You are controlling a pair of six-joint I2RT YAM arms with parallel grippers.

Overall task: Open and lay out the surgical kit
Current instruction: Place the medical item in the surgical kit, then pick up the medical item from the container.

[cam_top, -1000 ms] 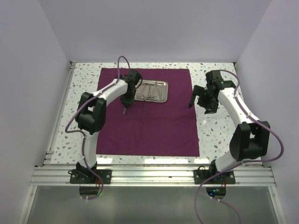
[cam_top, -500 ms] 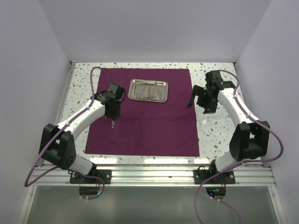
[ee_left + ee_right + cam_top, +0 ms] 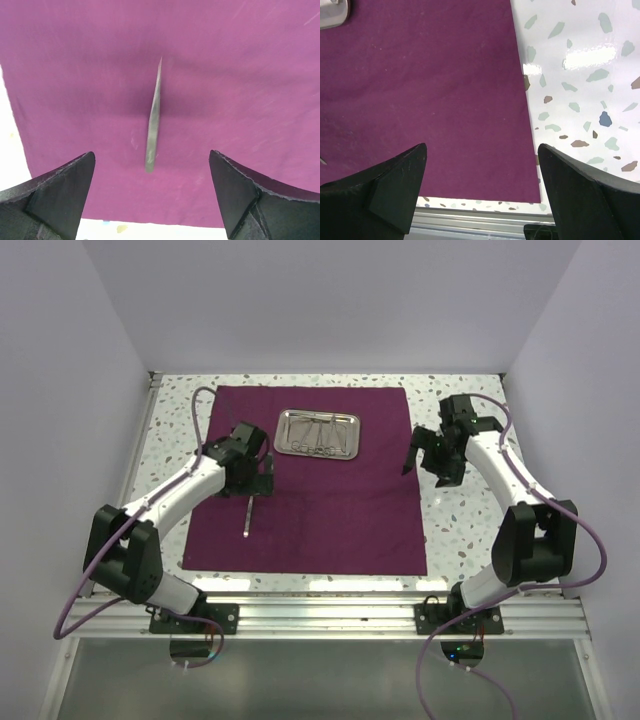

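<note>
The plum cloth wrap [image 3: 330, 510] lies spread flat on the table. Near its far edge stands the small steel tray [image 3: 318, 433] with slim silver instruments [image 3: 320, 430] in it. A pair of tweezers [image 3: 247, 515] lies loose on the cloth's left half, seen up close as tweezers [image 3: 154, 122] in the left wrist view. My left gripper [image 3: 258, 478] hovers just above them, open [image 3: 151, 155], holding nothing. My right gripper [image 3: 418, 455] hangs open [image 3: 482, 146] over the cloth's right edge [image 3: 520, 110], empty. A corner of the tray [image 3: 332, 12] shows in the right wrist view.
Speckled white tabletop [image 3: 460, 520] surrounds the cloth. White walls close in the left, far and right sides. An aluminium rail [image 3: 330, 615] runs along the near edge by the arm bases.
My left arm swung away from the tray toward the near left with the tweezers, then opened. The tweezers now lie on the cloth. The right arm barely moved.
</note>
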